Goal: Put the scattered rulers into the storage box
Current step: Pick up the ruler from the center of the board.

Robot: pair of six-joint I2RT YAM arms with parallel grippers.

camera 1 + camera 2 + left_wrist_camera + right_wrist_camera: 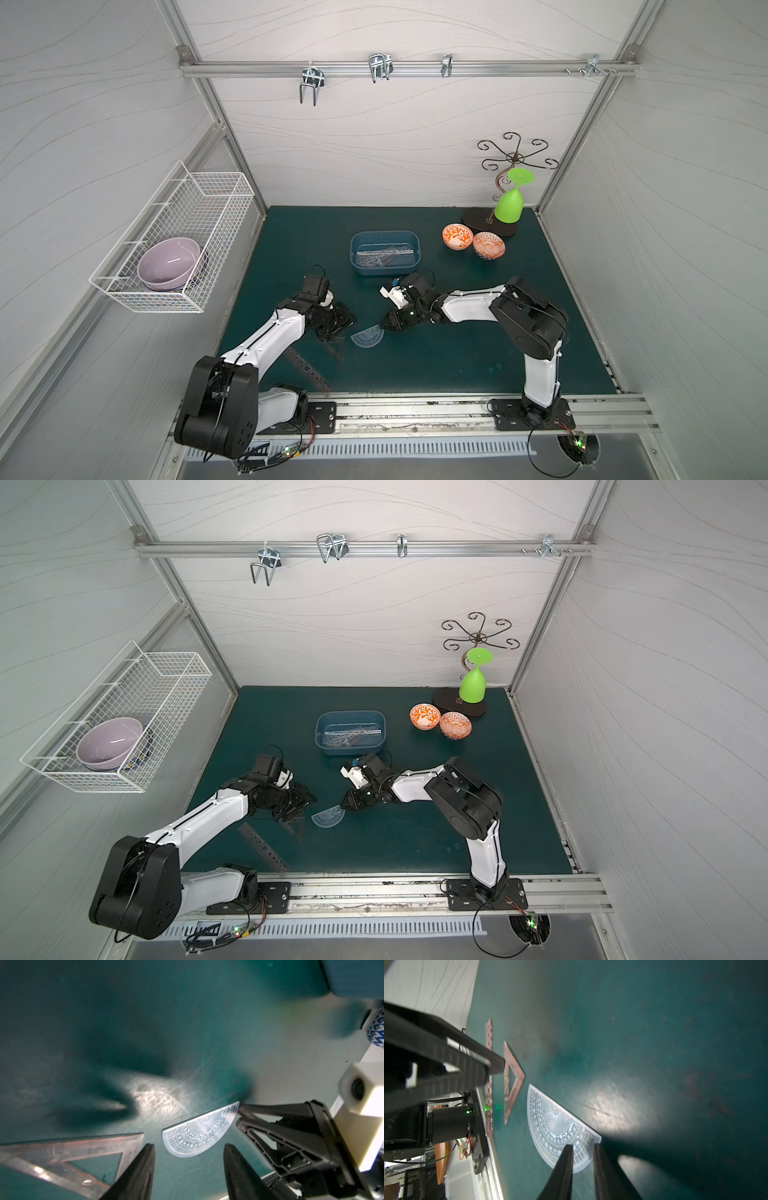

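A bluish semicircular protractor [368,336] [328,816] [197,1136] [550,1124] lies flat on the green mat between both grippers. My right gripper [384,326] [345,804] [583,1147] is low at its straight-edge corner, jaws a narrow gap apart over it. My left gripper [347,322] [305,802] [188,1147] is open and empty just left of the protractor, above a triangular set square [62,1151] [512,1084] [293,823]. A long stencil ruler [309,370] [264,848] lies nearer the front. The blue-grey storage box [384,233] [351,713] behind holds several rulers [382,255].
Two orange patterned bowls [457,236] [489,245] sit right of the box. Behind them are a green upturned glass [509,203] and a wire stand [515,158]. A white wire basket [174,232] on the left wall holds a purple bowl [168,262].
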